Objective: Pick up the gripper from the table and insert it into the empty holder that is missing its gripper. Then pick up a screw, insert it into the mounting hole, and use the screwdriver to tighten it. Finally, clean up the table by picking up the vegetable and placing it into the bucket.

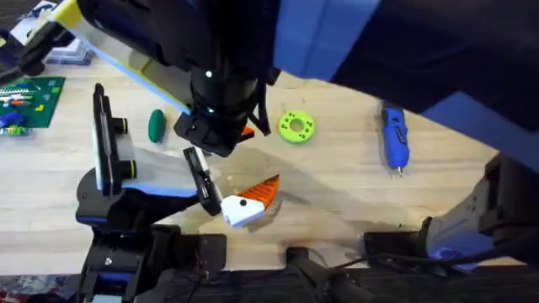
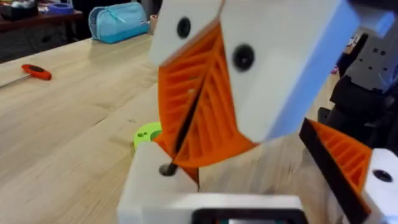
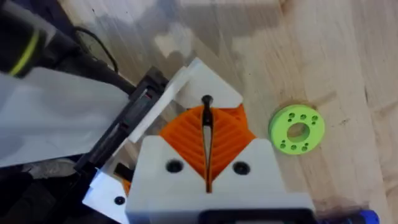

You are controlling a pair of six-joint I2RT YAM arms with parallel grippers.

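Observation:
The gripper (image 1: pixel 242 209), a white base with an orange ribbed wedge, sits on the black rail at the end of my left arm. Its mounting hole (image 2: pixel 166 169) faces up. My right gripper (image 3: pixel 206 146) reaches across the table and hangs right over it, shut on a thin dark screw (image 3: pixel 206 115) whose tip points at that hole. My left gripper (image 1: pixel 253 199) looks open, its other orange finger (image 2: pixel 341 158) standing apart at the side. The blue screwdriver (image 1: pixel 394 139) lies at the right. The dark-green vegetable (image 1: pixel 157 125) rests left of the right gripper (image 1: pixel 221 135). The bucket is out of view.
A lime-green ring disc (image 1: pixel 296 126) lies just right of the right gripper. A green board (image 1: pixel 32 101) with small parts sits at the far left edge. A red-handled tool (image 2: pixel 34 72) and a light-blue pouch (image 2: pixel 118 22) lie farther off on the wood.

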